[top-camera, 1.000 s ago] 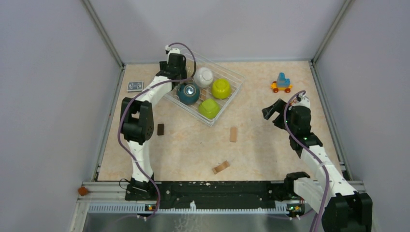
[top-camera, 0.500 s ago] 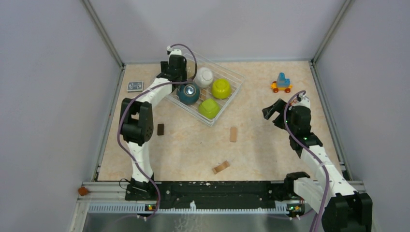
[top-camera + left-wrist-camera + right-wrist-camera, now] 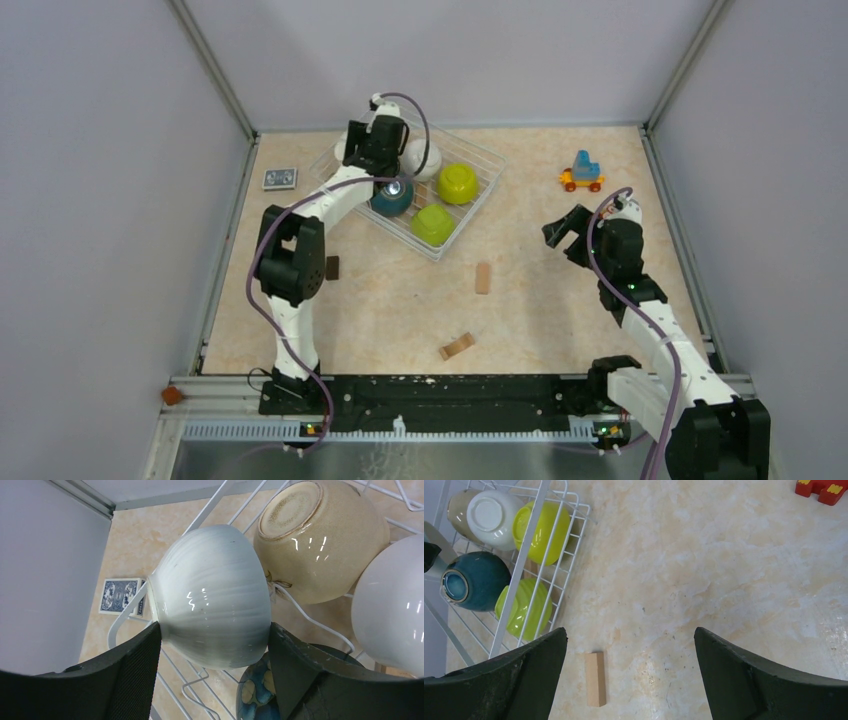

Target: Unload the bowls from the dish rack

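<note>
Left hand (image 3: 215, 630) is clenched on a ribbed white bowl (image 3: 212, 605), with one finger against each side of its wall. The bowl lies on its side, rim toward the left, at the far-left corner of the rack (image 3: 220, 497). Cannot tell whether it touches the wire.

Also in the rack:
- beige bowl (image 3: 320, 540), base up, just beside the held one
- second white bowl (image 3: 390, 615)
- teal bowl (image 3: 474, 580)
- lime bowl (image 3: 540, 530), and another lime bowl (image 3: 524, 610) at the near edge

Right hand (image 3: 629, 630) is released, fingers spread with nothing between them. It is above the counter (image 3: 724, 580), well apart from the rack. A wooden block (image 3: 595, 677) lies on the counter between rack and right hand.
</note>
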`<state>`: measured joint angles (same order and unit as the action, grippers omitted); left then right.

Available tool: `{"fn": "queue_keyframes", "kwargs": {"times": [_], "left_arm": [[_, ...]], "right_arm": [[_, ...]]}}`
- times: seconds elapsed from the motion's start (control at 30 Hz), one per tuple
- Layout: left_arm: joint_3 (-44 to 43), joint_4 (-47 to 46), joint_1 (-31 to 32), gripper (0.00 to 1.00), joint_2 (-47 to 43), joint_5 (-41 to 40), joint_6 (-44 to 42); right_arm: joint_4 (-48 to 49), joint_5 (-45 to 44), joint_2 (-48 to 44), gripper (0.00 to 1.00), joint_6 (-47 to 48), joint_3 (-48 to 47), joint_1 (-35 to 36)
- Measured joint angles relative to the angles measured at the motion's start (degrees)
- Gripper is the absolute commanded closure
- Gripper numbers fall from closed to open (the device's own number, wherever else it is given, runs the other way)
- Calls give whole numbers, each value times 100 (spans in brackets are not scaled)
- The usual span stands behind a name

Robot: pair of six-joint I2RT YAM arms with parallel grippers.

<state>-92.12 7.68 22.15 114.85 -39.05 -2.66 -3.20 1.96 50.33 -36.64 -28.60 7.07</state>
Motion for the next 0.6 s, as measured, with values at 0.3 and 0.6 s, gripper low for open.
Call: {"fn": "queue_keyframes", "kwargs": {"times": [0.3, 0.6], "left_arm": [[0, -39, 195, 44, -68, -271, -319], [68, 57, 223, 44, -562, -142, -195]], "right_arm": [[-37, 0, 0, 3, 0, -2, 0], [-109, 2, -7, 3, 0, -79, 0]]}}
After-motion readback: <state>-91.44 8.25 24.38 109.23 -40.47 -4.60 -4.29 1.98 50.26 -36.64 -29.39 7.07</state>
